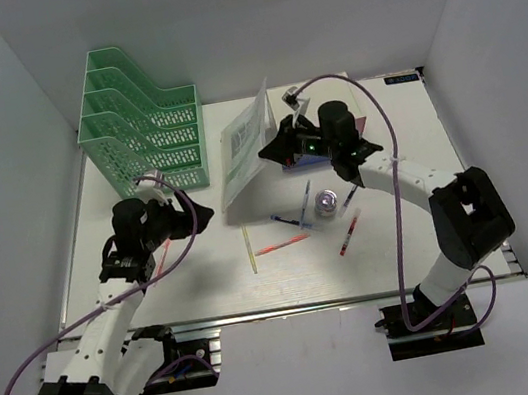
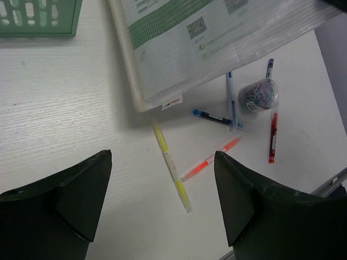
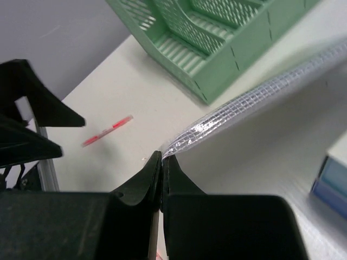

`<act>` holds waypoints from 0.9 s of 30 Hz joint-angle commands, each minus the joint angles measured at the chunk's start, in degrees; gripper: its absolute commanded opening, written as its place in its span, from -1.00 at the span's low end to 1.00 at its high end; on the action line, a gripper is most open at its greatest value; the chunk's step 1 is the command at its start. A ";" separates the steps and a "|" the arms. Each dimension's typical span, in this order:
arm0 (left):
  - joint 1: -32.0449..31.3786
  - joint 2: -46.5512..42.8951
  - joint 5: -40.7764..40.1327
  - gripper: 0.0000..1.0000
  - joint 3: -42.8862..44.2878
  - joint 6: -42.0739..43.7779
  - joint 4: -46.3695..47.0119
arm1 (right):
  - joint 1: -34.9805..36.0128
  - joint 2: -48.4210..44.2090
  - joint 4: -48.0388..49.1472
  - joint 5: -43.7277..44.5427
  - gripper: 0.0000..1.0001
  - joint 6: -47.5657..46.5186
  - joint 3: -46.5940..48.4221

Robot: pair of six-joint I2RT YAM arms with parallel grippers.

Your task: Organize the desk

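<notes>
The white desk [image 1: 198, 290] holds scattered stationery. My right gripper [image 3: 162, 157] is shut on the edge of a clear mesh document pouch [image 3: 260, 97], which stands tilted up off the desk beside the green file tray [image 1: 146, 131]. In the top view the right gripper [image 1: 271, 151] pinches the pouch [image 1: 246, 150] at its right edge. My left gripper [image 1: 201, 213] hovers open with nothing between its fingers [image 2: 87, 189], above a yellow highlighter [image 2: 172, 165] and an orange pen [image 2: 211, 158]. The lifted pouch [image 2: 217, 43] fills the top of the left wrist view.
A jar of clips [image 1: 325, 204], blue pens [image 1: 293, 218] and a red pen [image 1: 349, 234] lie mid-desk. Another red pen [image 1: 163, 258] lies by the left arm. A pink-and-blue drawer unit sits under the right arm. Grey walls enclose the desk.
</notes>
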 commanded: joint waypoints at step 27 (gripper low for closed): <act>0.88 4.60 16.08 0.86 -22.80 -60.40 51.89 | -5.10 -9.29 -6.03 -26.05 -1.00 1.19 24.01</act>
